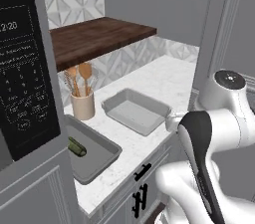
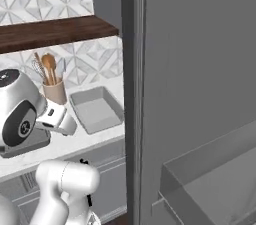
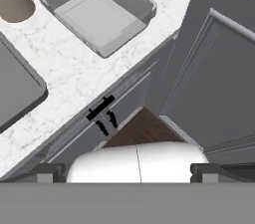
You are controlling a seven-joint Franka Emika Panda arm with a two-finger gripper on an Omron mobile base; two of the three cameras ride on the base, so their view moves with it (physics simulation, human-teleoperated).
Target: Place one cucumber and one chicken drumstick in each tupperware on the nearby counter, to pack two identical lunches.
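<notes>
Kitchen counter seen from the base and from the hand. The tool (image 3: 127, 170) hangs empty beyond the table's (image 1: 164, 76) front edge with its jaws spread wide — its two dark tips sit far apart at the bottom of the hand view — and looks down past the cabinet fronts. Both tupperware lie ahead of the tool on the white marble-look top: the empty one (image 1: 136, 110) just beyond the edge, its long axis running slantwise across the tool's line of sight, and the second one (image 1: 92, 154) farther off to the tool's left, already holding a cucumber (image 1: 76, 146) against its inner wall. No drumstick can be made out. A beige utensil crock (image 1: 82, 104) with wooden spoons stands behind and between the two containers. Legible writing — a clock reading "12:20" on the dark appliance panel (image 1: 22, 68); the smaller lines below it are too blurred to read.
</notes>
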